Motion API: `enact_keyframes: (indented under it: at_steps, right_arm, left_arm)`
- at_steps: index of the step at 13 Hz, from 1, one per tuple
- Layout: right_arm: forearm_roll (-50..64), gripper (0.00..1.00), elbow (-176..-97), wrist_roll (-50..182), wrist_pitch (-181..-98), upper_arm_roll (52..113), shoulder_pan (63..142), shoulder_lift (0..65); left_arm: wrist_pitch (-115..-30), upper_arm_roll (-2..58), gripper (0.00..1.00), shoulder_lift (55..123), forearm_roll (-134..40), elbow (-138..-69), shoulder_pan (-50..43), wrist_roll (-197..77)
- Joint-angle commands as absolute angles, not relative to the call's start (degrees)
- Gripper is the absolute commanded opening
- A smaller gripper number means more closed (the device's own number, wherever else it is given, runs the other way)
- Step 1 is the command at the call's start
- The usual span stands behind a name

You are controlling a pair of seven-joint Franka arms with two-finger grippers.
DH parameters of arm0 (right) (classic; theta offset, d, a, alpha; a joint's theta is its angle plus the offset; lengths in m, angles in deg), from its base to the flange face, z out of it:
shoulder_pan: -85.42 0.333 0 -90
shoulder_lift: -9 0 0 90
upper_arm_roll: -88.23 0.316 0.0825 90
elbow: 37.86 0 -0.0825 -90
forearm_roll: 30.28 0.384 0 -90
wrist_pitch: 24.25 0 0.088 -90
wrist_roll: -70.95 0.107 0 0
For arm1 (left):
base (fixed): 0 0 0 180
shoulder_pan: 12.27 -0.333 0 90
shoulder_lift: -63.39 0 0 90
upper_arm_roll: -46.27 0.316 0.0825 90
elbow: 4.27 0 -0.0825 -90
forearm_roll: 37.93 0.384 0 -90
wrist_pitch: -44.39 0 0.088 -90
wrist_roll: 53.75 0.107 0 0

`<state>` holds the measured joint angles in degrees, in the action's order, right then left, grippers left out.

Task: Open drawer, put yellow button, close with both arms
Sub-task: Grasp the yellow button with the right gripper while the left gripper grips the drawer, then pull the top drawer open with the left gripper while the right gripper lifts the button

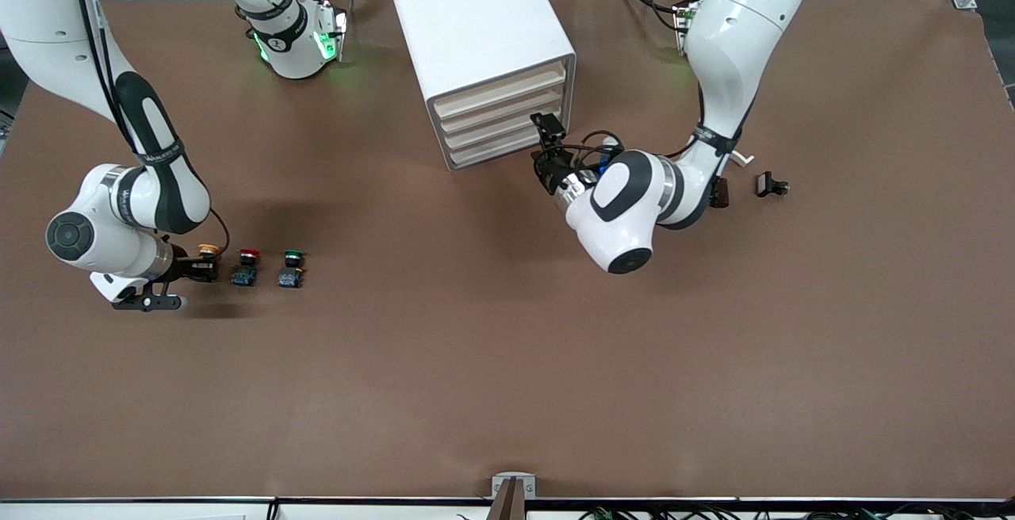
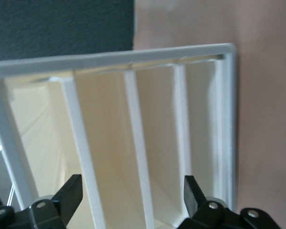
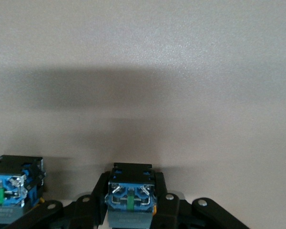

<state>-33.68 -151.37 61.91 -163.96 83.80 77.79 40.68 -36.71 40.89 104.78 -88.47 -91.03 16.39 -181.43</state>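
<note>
Now, front view: right pincer (image 1: 208,268) grips the yellow button (image 1: 208,250) near the right arm's end of the worktop (image 1: 507,361); left pincer (image 1: 547,143) sits at the cabinet's (image 1: 476,36) closed drawer (image 1: 498,90).
Left wrist view: fingers (image 2: 71,191) spread wide; centre them on the top front before pulling.
Right wrist view: button base (image 3: 131,195) clamped between the fingers; lift straight.

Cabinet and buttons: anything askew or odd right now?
Nothing damaged or spilled. The cabinet sits turned at an angle on the table, all drawers shut. The left claw is open at its front; the right claw grips the yellow button.
</note>
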Motion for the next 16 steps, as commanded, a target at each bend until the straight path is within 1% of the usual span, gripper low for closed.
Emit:
enact_keyframes:
  at_steps: [1, 2, 3, 4, 7, 8, 11, 12, 14, 16]
  right_arm:
    - [-33.71, 0.19, -152.30, 61.98, -162.43, 84.71, 76.90, 38.37]
    - [-33.71, 0.19, -152.21, 61.98, -160.76, 84.71, 76.90, 36.97]
    - [-33.71, 0.19, -152.04, 62.07, -158.40, 84.80, 76.99, 35.56]
    - [-33.71, 0.18, -151.86, 62.16, -156.11, 84.80, 77.07, 34.16]
    - [-30.48, 0.17, -151.16, 62.33, -151.18, 84.89, 77.86, 30.64]
    - [-29.59, 0.17, -150.72, 62.42, -148.99, 84.89, 78.04, 29.76]
    - [-29.14, 0.17, -149.57, 66.27, -142.40, 84.89, 79.70, 26.42]
    - [-29.14, 0.17, -149.40, 67.59, -140.72, 84.89, 80.49, 24.93]
    - [-29.14, 0.17, -149.31, 72.24, -137.04, 84.89, 82.43, 21.94]
    - [-29.14, 0.17, -149.22, 76.99, -134.30, 84.89, 84.45, 19.48]
  left_arm:
    - [-34.10, 41.34, 0.80, 106.10, -91.88, -89.44, 17.61, -187.67]
    - [-33.92, 41.34, 0.73, 106.10, -92.33, -89.44, 17.97, -188.65]
    - [-32.79, 41.34, 0.70, 106.01, -92.94, -89.44, 18.40, -189.62]
    - [-31.73, 41.34, 0.65, 106.01, -93.30, -89.44, 19.10, -190.15]
    - [-31.29, 41.34, 0.59, 106.10, -93.30, -89.53, 21.13, -191.12]
    - [-31.20, 41.26, 0.59, 106.01, -93.47, -89.53, 21.22, -191.21]
    - [-30.49, 40.55, 0.54, 106.01, -93.74, -89.62, 22.97, -191.47]
    - [-30.41, 40.55, 0.47, 106.01, -93.65, -89.62, 23.59, -192.43]
    - [-30.41, 40.55, 0.26, 106.01, -93.56, -89.62, 23.68, -192.79]
    - [-30.49, 40.73, 0.09, 106.19, -93.13, -89.79, 23.33, -192.79]
